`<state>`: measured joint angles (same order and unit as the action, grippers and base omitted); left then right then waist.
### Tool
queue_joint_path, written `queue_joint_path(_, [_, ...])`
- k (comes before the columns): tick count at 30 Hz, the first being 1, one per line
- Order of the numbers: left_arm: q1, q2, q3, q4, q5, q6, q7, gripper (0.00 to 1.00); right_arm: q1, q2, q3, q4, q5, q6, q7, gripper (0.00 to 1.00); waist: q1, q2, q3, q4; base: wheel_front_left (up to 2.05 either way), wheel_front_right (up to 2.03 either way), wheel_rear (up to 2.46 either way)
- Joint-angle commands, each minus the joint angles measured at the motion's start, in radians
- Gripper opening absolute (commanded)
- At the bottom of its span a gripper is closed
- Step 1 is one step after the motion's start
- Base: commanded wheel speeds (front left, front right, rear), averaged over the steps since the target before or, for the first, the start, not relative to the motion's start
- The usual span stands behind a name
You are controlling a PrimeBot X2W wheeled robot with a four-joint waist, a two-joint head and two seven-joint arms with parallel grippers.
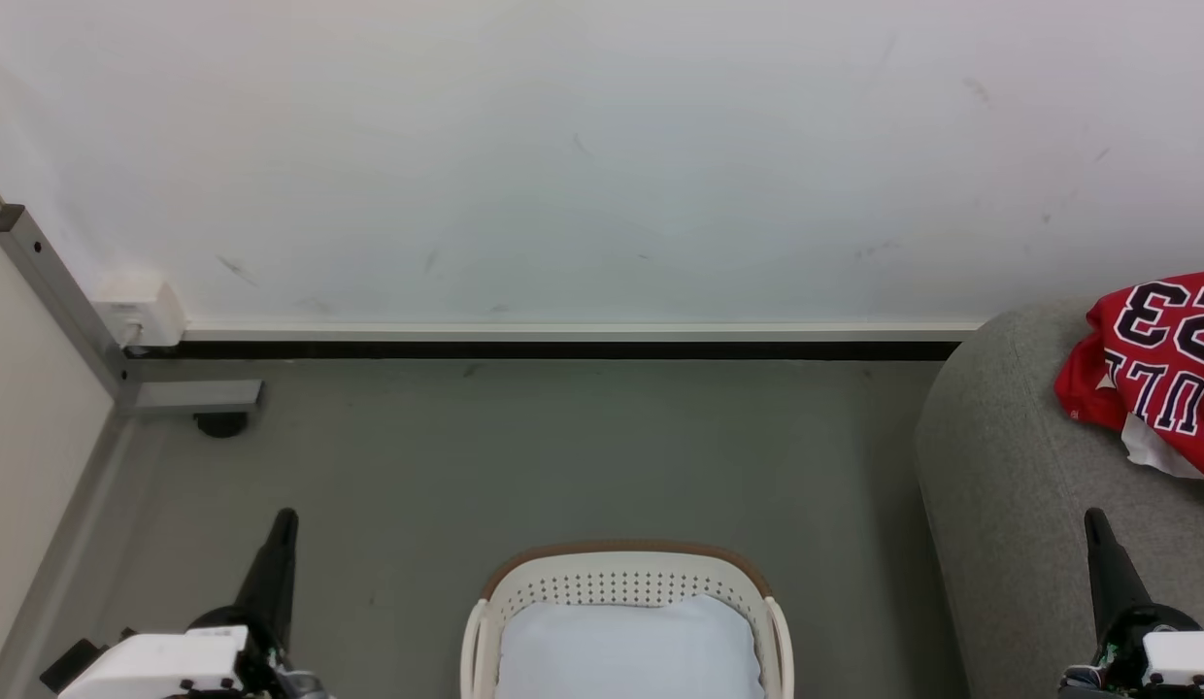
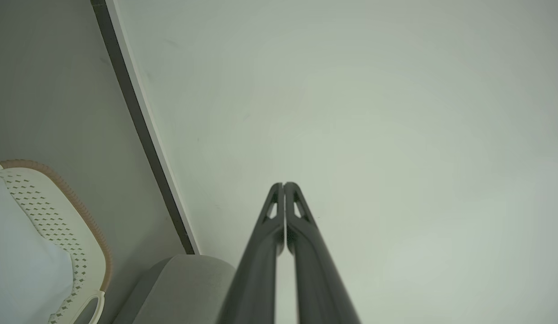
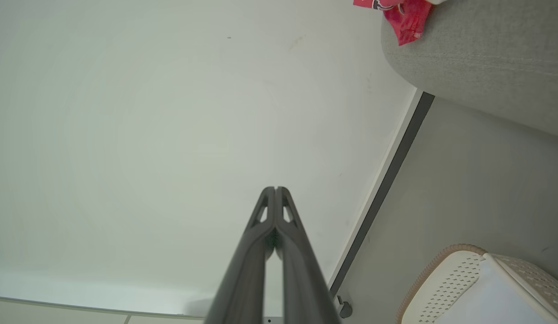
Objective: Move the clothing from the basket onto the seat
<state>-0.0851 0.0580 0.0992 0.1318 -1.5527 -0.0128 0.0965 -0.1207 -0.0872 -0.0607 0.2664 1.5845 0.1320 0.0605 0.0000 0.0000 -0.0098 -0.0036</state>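
Observation:
Red clothing (image 1: 1151,364) with a black-and-white "23" and block letters lies on the grey seat (image 1: 1010,485) at the right edge of the head view; a red corner of the clothing (image 3: 407,18) also shows on the seat (image 3: 486,58) in the right wrist view. The cream basket (image 1: 626,582) with a brown rim stands on the floor at bottom centre, holding a plain pale pad (image 1: 629,650). My left gripper (image 1: 286,516) is shut and empty to the basket's left. My right gripper (image 1: 1092,516) is shut and empty over the seat's front. Both point at the wall.
A white wall (image 1: 602,155) with a dark baseboard closes the far side. A grey metal frame leg (image 1: 126,369) with a black foot and a white box stands at the left corner. Grey floor (image 1: 563,456) lies between basket and wall.

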Motion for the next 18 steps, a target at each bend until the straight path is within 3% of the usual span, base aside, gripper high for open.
queue_joint_path(1, [-0.015, -0.001, 0.010, -0.004, -0.021, -0.006, 0.007, 0.00, -0.014, -0.009, 0.002, -0.004, 0.026, -0.002, 0.003, 0.00, 0.0000, 0.0000, 0.001, 0.000, 0.00, 0.00, 0.00])
queue_joint_path(18, [-0.019, -0.009, 0.021, -0.006, -0.066, -0.009, 0.019, 0.00, -0.018, -0.027, 0.019, -0.006, 0.096, -0.002, -0.003, 0.00, 0.0000, 0.0000, 0.006, 0.003, 0.00, 0.00, 0.00])
